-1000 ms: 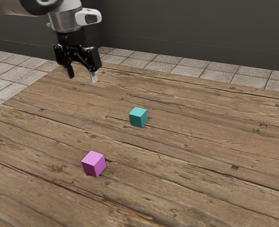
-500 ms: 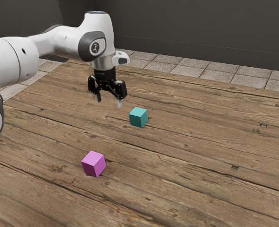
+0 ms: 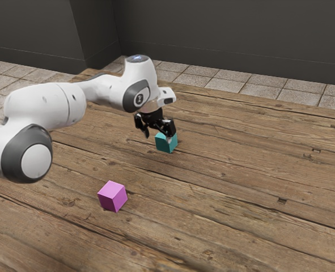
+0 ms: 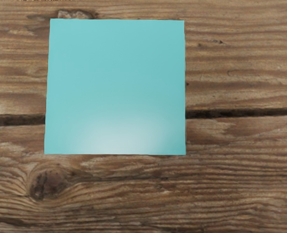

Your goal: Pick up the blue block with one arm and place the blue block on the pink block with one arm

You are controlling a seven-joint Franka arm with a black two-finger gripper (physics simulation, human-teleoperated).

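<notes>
The blue block (image 3: 167,145), a teal cube, rests on the wooden table (image 3: 241,170) near the middle of the exterior view. My gripper (image 3: 158,134) hangs right over its top, fingers open and spread about as wide as the cube, not gripping it. In the wrist view the blue block (image 4: 115,87) shows its square top face directly under my hand. The pink block (image 3: 112,196) sits alone on the planks, nearer the camera and toward the exterior view's left of the blue one.
The white arm (image 3: 71,107) stretches in from the exterior view's left, low over the table. Grey floor tiles (image 3: 258,82) and a dark wall (image 3: 241,28) lie beyond the table's far edge.
My arm has swung from the far left corner toward the exterior view's right and come down, ending directly over the blue block. Neither block has moved.
</notes>
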